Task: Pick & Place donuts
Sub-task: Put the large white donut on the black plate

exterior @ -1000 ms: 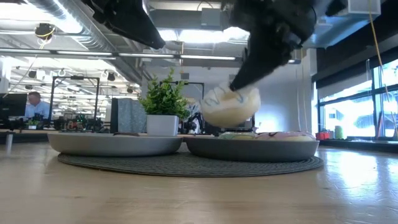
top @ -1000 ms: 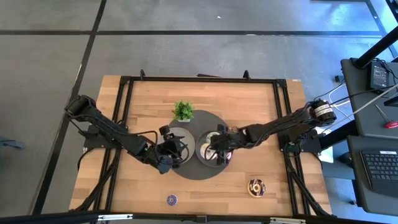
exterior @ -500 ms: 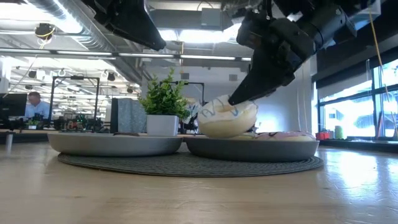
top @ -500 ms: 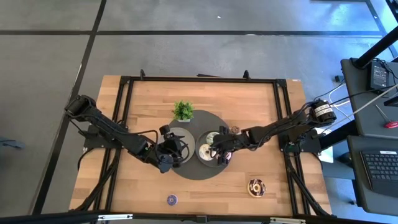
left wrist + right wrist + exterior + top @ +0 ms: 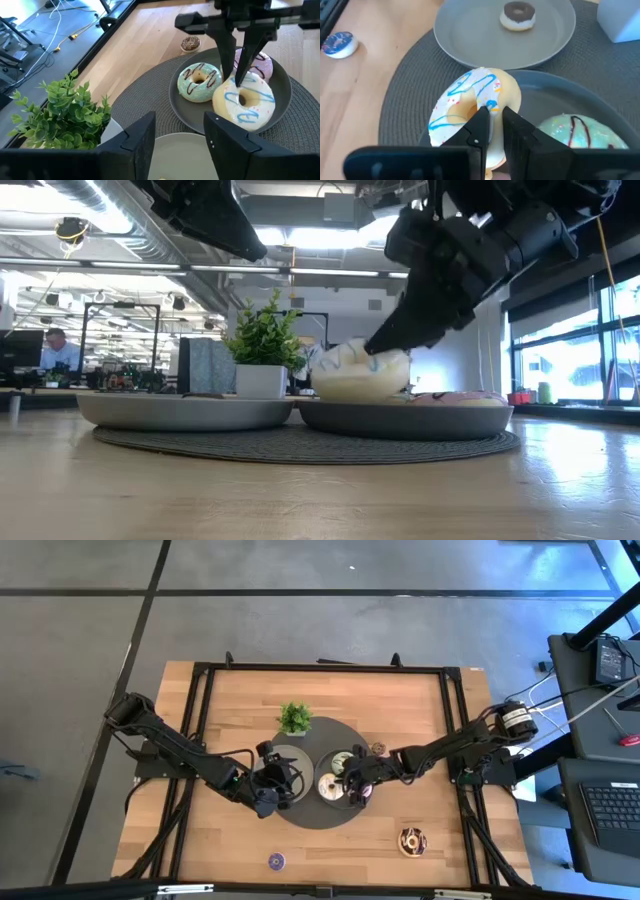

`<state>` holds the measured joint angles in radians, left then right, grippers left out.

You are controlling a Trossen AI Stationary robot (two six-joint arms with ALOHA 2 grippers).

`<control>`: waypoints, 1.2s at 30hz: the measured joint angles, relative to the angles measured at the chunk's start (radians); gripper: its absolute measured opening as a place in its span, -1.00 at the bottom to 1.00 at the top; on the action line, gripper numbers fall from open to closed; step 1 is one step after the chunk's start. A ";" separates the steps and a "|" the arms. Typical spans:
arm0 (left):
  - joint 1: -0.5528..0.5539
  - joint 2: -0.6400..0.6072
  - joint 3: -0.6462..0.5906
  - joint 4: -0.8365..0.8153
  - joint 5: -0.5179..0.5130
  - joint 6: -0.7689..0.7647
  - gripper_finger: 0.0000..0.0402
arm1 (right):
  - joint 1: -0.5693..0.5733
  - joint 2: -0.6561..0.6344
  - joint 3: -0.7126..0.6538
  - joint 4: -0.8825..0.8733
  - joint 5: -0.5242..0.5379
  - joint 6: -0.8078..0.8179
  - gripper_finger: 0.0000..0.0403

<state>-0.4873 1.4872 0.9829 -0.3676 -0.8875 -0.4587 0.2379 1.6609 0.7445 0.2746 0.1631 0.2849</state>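
Observation:
The cream donut [image 5: 470,107], with blue squiggles, sits tilted over the right grey plate's [image 5: 180,107] edge nearest the left plate, in my right gripper [image 5: 492,117], which is shut on it. A green donut [image 5: 200,81] and a pink donut [image 5: 262,64] lie flat in that plate. A small chocolate-iced donut [image 5: 519,13] lies in the left grey plate [image 5: 465,37]. My left gripper [image 5: 180,145] hovers open above the left plate [image 5: 272,785]. A dark sprinkled donut [image 5: 412,840], a tiny purple one [image 5: 276,861] and a tiny brown one [image 5: 378,749] rest on the wood. My right gripper pinches the cream donut's ring [image 5: 491,104] on the side toward the arm, one finger [image 5: 241,75] down in the hole and the other outside. The fingers slant down from above and the table's right. The donut is tilted, its lower edge [image 5: 350,394] at plate level.
Both plates sit on a round dark woven mat [image 5: 318,812]. A small green potted plant [image 5: 294,718] stands at the mat's far-left edge. A black frame rail [image 5: 320,668] borders the table. Bare wood lies toward the near edge.
My right gripper has come down, with the cream donut still in its hold. The donut has dropped from clear above the right plate to plate level, still tilted.

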 joint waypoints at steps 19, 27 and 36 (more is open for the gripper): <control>0.007 0.000 0.000 -0.002 0.035 0.000 -0.19 | -0.006 0.048 0.000 0.008 0.003 -0.034 -0.57; 0.007 0.000 0.000 -0.002 0.213 0.000 -0.20 | -0.026 0.048 0.000 -0.001 0.003 -0.065 -0.26; 0.003 0.000 0.000 -0.002 0.396 -0.001 -0.18 | -0.058 0.048 0.000 -0.003 0.002 -0.113 -0.17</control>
<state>-0.4848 1.4876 0.9829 -0.3695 -0.4912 -0.4601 0.1800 1.7092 0.7448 0.2716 0.1655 0.1718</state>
